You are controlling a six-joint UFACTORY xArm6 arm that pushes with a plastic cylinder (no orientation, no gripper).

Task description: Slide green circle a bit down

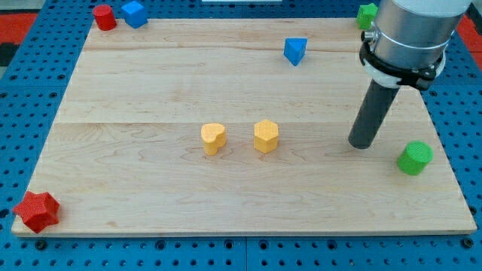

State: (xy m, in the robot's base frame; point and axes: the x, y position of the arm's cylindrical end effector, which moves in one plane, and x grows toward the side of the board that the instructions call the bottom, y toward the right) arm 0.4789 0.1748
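- The green circle (415,158) sits near the board's (151,203) right edge, low in the view.
- My tip (361,143) (a bare rod, holding nothing) stands just left of the circle and slightly above it, not touching, so I judge it needs to get above the circle before pushing it down.

Only 1 view is given, so no part of the scene is shared with another. The camera sits above and in front of the wooden board (248,203), looking down at a slant: the near edge along the view's bottom spans wider than the far edge at the view's top. It stands far enough back that nearly the whole board fits, with blue pegboard (22,150) showing on all 4 sides. The arm's grey housing (410,30) is cut off at the view's top right, while the rod's tip (362,144) shows fully.
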